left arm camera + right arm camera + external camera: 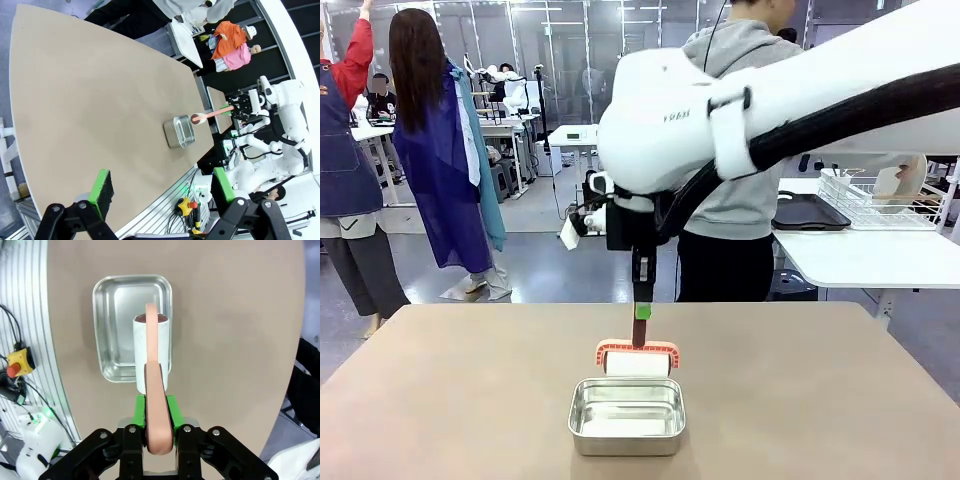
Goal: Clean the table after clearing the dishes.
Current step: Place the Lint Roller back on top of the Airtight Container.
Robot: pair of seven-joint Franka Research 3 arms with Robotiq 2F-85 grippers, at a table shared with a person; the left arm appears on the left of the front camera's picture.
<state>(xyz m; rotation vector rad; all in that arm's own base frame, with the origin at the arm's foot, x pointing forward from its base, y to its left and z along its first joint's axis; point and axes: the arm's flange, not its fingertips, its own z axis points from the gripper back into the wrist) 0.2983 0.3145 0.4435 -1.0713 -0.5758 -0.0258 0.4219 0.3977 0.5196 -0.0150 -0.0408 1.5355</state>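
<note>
Salmon-pink plastic is what I see pinched between my right claw's (159, 412) green pads (172, 409): the handle of a lint roller (637, 360), clamped tight with the jaws squeezed onto it. From the front camera the right arm (740, 110) reaches down over the middle of the table (820, 400), and the roller hangs straight below the claw, its white roll lying crosswise just above the far part of a small steel pan (626, 415). My right wrist camera looks straight down the handle; there the roll overlaps the pan's edge. The pan sits near my side of the table, about centred. My left claw (162, 192) stands with its fingers wide apart, holding nothing, raised high off to the side and looking across the brown tabletop, with the pan and the roller small in the distance. Behind the table a person in a grey hoodie (745, 150) stands facing away, next to a white side table (860, 255) carrying a dark tray (808, 212) and a wire rack (875, 205).
</note>
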